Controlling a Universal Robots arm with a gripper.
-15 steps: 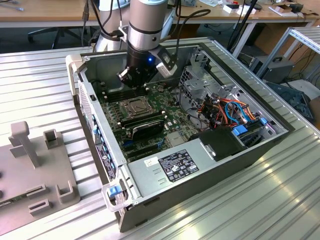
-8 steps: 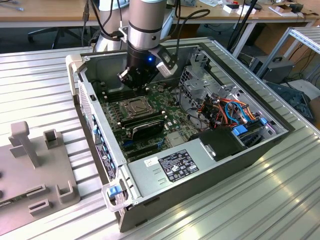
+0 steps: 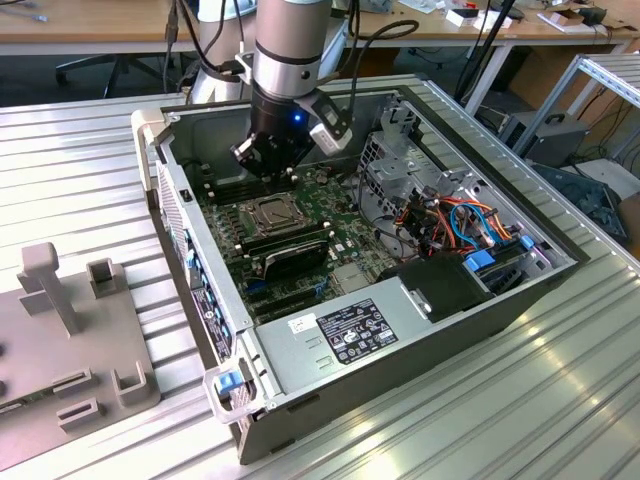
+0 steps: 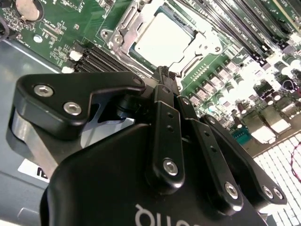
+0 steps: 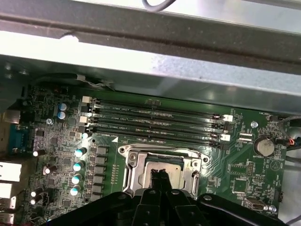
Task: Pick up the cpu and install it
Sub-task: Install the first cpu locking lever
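Note:
The cpu (image 4: 162, 40) is a flat silver-grey square lying in its socket on the green motherboard (image 3: 345, 235), with a shiny metal frame (image 4: 123, 29) around it. In both wrist views my black gripper (image 4: 162, 74) hovers just above the cpu's edge, its two fingertips pressed together with nothing between them. The first wrist view shows the cpu (image 5: 165, 168) partly hidden behind the gripper (image 5: 160, 175). In the exterior view the gripper (image 3: 268, 170) hangs inside the open computer case (image 3: 420, 330), a little beyond the socket and cpu (image 3: 270, 212).
Memory slots (image 5: 155, 120) run beside the socket. A power supply (image 3: 345, 335), drive cage (image 3: 400, 150) and coloured cables (image 3: 450, 220) fill the case's right side in the exterior view. A grey fixture (image 3: 70, 330) stands on the ribbed table at that view's left.

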